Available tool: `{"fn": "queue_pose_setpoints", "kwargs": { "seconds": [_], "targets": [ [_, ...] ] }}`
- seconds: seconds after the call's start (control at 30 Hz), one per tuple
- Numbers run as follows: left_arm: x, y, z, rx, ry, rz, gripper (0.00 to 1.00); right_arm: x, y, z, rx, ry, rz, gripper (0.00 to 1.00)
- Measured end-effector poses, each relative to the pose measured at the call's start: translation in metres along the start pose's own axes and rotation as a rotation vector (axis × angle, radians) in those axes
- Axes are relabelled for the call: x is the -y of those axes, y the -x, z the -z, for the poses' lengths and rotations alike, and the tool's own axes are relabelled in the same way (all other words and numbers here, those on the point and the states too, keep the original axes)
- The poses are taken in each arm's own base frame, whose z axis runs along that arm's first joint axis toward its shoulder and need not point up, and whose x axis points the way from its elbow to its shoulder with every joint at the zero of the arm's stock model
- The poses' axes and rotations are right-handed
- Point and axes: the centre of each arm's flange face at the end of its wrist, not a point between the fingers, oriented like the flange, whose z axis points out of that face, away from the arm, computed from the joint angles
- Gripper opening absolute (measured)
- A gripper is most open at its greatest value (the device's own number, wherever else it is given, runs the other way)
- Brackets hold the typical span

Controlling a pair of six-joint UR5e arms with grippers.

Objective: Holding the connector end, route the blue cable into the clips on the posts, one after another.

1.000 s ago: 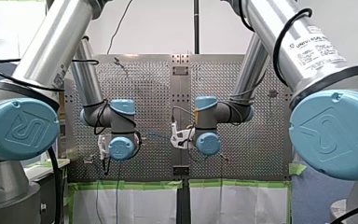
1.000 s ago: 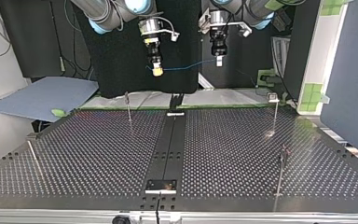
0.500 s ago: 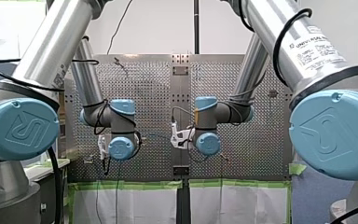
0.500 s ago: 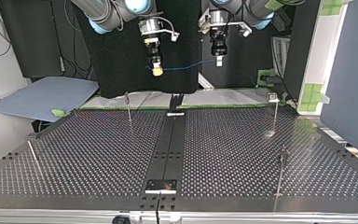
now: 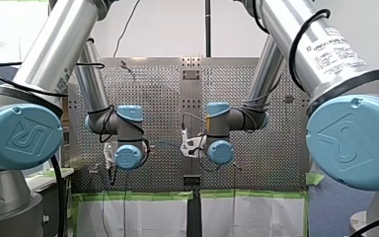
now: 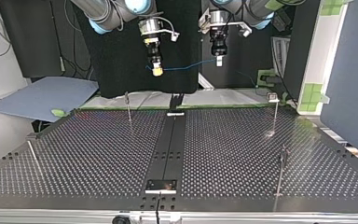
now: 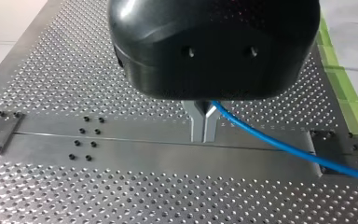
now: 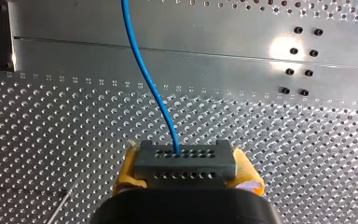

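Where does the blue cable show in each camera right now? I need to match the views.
Front view: blue cable, faint, just left of the centre strip.
Top view: strung from my right gripper to my left gripper.
Left wrist view: runs out from my left gripper's shut fingers.
Right wrist view: runs ahead from the connector in my right gripper.
Shared landmark: the plain centre strip, in all four.

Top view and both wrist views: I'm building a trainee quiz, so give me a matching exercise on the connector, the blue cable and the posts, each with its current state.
1. connector
2. blue cable
3. posts

A. spans the air from the left hand to the right hand
B. clamped between yellow pads
C. stand on the table, no cable on them

Pairs: 1-B, 2-A, 3-C.
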Motion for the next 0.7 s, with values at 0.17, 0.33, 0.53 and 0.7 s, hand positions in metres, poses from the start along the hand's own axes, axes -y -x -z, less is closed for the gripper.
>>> {"fn": "queue_pose_setpoints", "kwargs": {
  "seconds": [0.17,0.33,0.53,0.7],
  "targets": [
    [-0.005,-0.017,0.007,-0.063,0.0,-0.078,0.0,0.01,0.009,-0.002,0.028,0.005,0.004,0.0],
    [-0.012,-0.036,0.015,-0.142,-0.002,-0.178,0.0,0.012,0.028,-0.01,0.087,0.047,0.022,0.0],
    [-0.017,-0.044,0.023,-0.206,-0.003,-0.24,0.0,0.008,0.062,-0.002,0.193,0.091,0.061,0.0],
    [-0.019,-0.046,0.026,-0.23,-0.003,-0.257,0.0,0.006,0.077,0.007,0.259,0.094,0.086,0.0]
  ]
}}
